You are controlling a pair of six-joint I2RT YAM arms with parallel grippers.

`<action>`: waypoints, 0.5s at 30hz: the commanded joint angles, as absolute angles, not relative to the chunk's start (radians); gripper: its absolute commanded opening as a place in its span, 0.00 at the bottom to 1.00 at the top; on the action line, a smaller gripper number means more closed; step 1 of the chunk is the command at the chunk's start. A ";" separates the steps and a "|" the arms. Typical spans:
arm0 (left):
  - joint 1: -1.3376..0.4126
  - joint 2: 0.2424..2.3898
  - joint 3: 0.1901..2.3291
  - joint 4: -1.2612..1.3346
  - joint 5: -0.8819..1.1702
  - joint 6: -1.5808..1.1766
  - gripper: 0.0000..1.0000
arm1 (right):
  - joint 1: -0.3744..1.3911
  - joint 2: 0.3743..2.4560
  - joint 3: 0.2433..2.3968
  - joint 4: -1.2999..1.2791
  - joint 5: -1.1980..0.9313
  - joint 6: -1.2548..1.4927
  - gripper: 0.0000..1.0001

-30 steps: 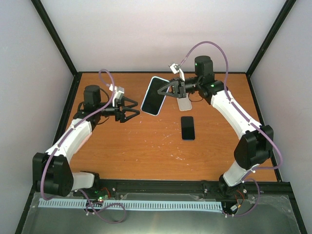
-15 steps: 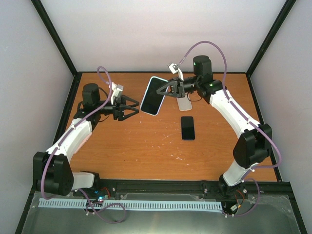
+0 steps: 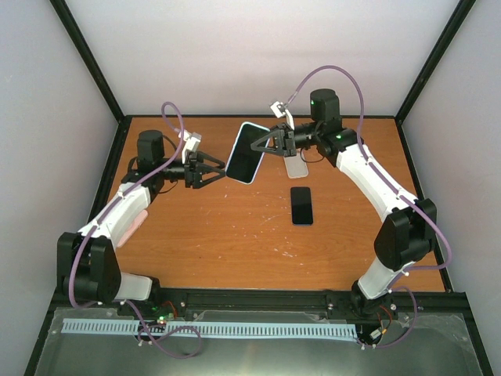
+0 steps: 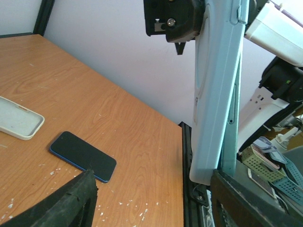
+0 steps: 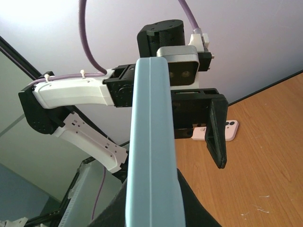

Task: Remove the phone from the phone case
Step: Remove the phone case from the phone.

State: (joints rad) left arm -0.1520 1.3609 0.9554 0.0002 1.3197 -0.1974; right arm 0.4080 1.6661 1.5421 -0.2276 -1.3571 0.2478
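Currently the case (image 3: 245, 153) is held aloft over the far middle of the table (image 3: 235, 251), pinched at its upper edge by the closed right gripper (image 3: 262, 146). The phone (image 4: 230, 125) is judged to be seated inside it, shown as a black face within its thin rim. The left gripper (image 3: 219, 174) is set partly open at the case's lower corner, with one finger (image 4: 246, 203) touching it or nearly so. Nothing is clamped by it yet.

Several faults can be foreseen. If the left jaws are closed on case and phone together, nothing will be separated. If the rim is pulled while the right grip is shallow, the whole piece may be twisted loose and dropped. A freed phone could also be let fall, since nothing is placed under it.

Ample room is offered on the near side and to the left, where bare wood is seen. Below and to the right, a loose phone (image 3: 301, 205) and an empty case (image 3: 296, 166) are laid, so anything dropped there would be struck against them. The back wall (image 3: 258, 63) is found close behind the right arm, so pulling away in that direction is limited.
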 commanded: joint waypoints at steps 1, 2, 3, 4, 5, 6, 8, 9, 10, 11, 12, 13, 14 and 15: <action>-0.176 1.394 1.037 -0.074 1.127 -0.125 0.63 | 0.456 1.650 1.577 -0.194 -1.457 0.262 0.03; -0.179 1.401 1.045 -0.094 1.099 -0.115 0.61 | 0.461 1.651 1.577 -0.197 -1.461 0.260 0.03; -0.179 1.408 1.050 -0.098 1.088 -0.108 0.60 | 0.468 1.652 1.577 -0.202 -1.465 0.257 0.03; -0.180 1.414 1.053 -0.101 1.083 -0.103 0.59 | 0.472 1.652 1.579 -0.210 -1.468 0.250 0.03; -0.181 1.417 1.056 -0.100 1.084 -0.098 0.58 | 0.478 1.653 1.580 -0.221 -1.472 0.244 0.03; -0.181 1.423 1.058 -0.094 1.100 -0.096 0.56 | 0.483 1.655 1.581 -0.233 -1.476 0.236 0.03; -0.186 1.426 1.067 -0.071 1.179 -0.083 0.54 | 0.496 1.657 1.582 -0.273 -1.484 0.207 0.03; -0.193 1.424 1.073 -0.054 1.223 -0.070 0.53 | 0.502 1.659 1.583 -0.299 -1.484 0.183 0.03; -0.202 1.417 1.078 -0.038 1.266 -0.059 0.52 | 0.507 1.662 1.583 -0.332 -1.483 0.151 0.03; -0.212 1.413 1.084 -0.021 1.305 -0.046 0.51 | 0.511 1.666 1.583 -0.370 -1.480 0.115 0.03; -0.223 1.408 1.093 -0.014 1.329 -0.033 0.50 | 0.512 1.671 1.583 -0.408 -1.476 0.062 0.03; -0.237 1.405 1.104 -0.014 1.343 -0.022 0.49 | 0.513 1.680 1.585 -0.444 -1.473 0.027 0.03; -0.249 1.407 1.115 -0.015 1.355 -0.016 0.47 | 0.515 1.689 1.588 -0.478 -1.473 -0.005 0.03; -0.262 1.412 1.126 -0.016 1.366 -0.017 0.46 | 0.518 1.701 1.599 -0.516 -1.472 -0.044 0.03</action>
State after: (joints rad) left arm -0.1993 1.4071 1.0271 -0.0864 1.3308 -0.0677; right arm 0.4290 1.6726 1.5562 -0.3473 -1.3334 0.1040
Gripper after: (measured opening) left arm 0.478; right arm 0.108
